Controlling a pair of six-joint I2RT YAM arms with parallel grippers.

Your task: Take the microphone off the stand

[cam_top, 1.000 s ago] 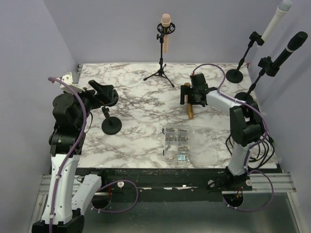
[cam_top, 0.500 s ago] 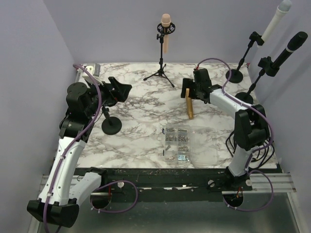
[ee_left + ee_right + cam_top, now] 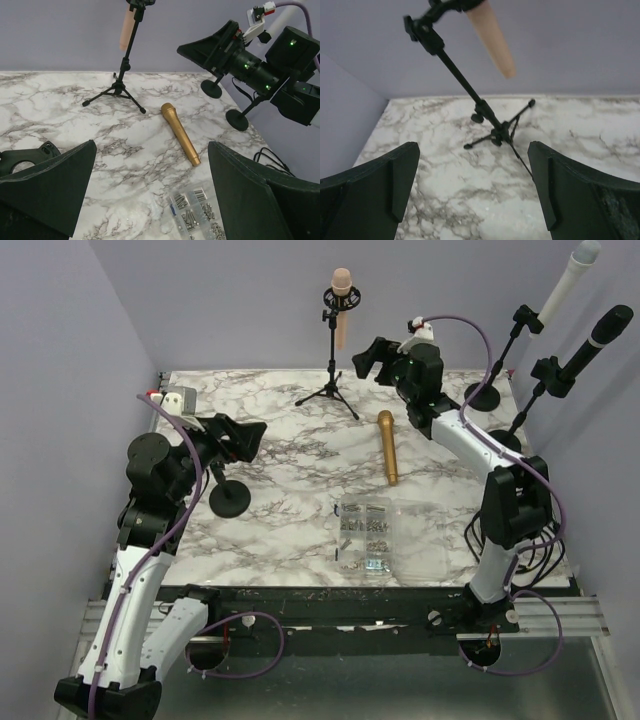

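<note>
A pink microphone [image 3: 341, 300] sits clipped in a black tripod stand [image 3: 330, 380] at the back of the marble table; the right wrist view looks straight at this microphone [image 3: 492, 37] and its stand [image 3: 470, 92]. My right gripper [image 3: 362, 360] hangs open in the air just right of that stand, with nothing between its fingers [image 3: 472, 150]. A gold microphone [image 3: 387, 445] lies flat on the table, free of both grippers. My left gripper [image 3: 250, 432] is open and empty over the left side, facing the gold microphone [image 3: 180, 132].
An empty round-base stand [image 3: 228, 495] stands under my left gripper. A clear box of screws [image 3: 364, 533] lies near the front middle. At the back right, a white microphone [image 3: 565, 280] and a black one [image 3: 598, 340] sit on round-base stands.
My right gripper has left the gold microphone, which now lies flat, and has risen back toward the tripod stand. My left gripper has shifted right.
</note>
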